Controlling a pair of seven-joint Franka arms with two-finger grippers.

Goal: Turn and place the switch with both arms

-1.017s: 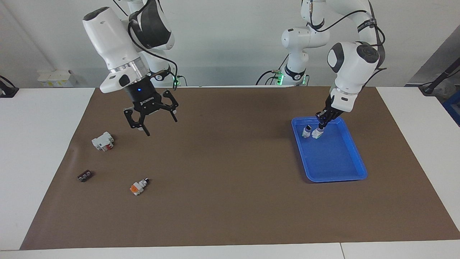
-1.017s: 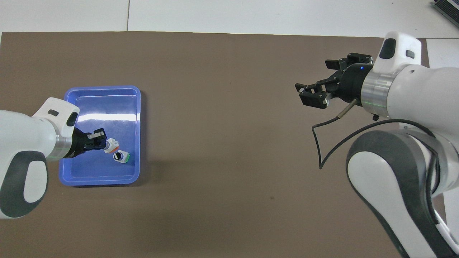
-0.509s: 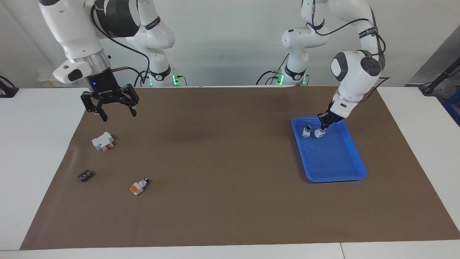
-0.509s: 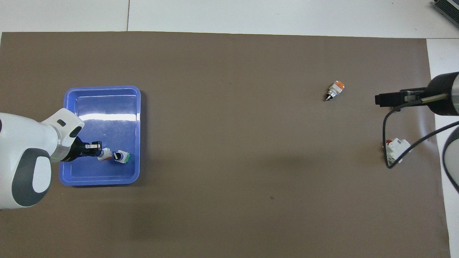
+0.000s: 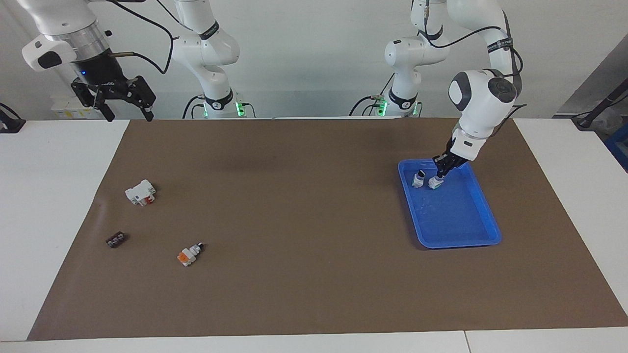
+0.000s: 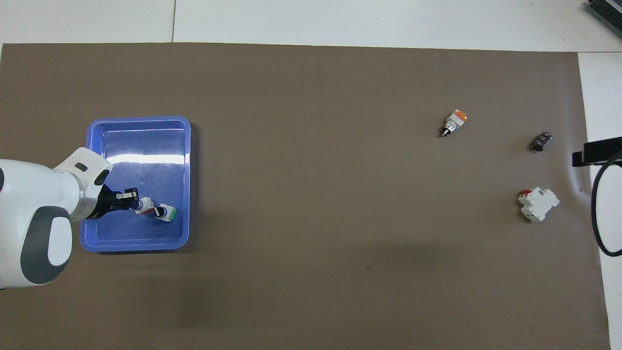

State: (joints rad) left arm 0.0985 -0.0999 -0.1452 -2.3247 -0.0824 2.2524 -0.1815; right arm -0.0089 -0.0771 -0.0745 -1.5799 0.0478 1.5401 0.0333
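A blue tray (image 5: 461, 230) (image 6: 141, 141) lies at the left arm's end of the table. My left gripper (image 5: 438, 175) (image 6: 132, 201) reaches down into it and touches the top of a white switch (image 5: 434, 183) (image 6: 145, 204) with an orange block, which rests on the tray floor. Beside it stands a second switch (image 5: 418, 179) (image 6: 165, 213) with a green base. A third switch (image 5: 190, 254) (image 6: 454, 122), orange-ended, lies on the brown mat toward the right arm's end. My right gripper (image 5: 127, 113) hangs open and empty, raised high over the mat's corner by the right arm's base.
A larger white block with a red part (image 5: 141, 192) (image 6: 538, 204) and a small flat black piece (image 5: 116, 239) (image 6: 542, 141) lie on the mat near the right arm's end. The brown mat (image 5: 304, 220) covers most of the white table.
The right arm has swung up and back toward its own end, uncovering the loose switch, white block and black piece in the overhead view. The left gripper settled the switch lower in the tray.
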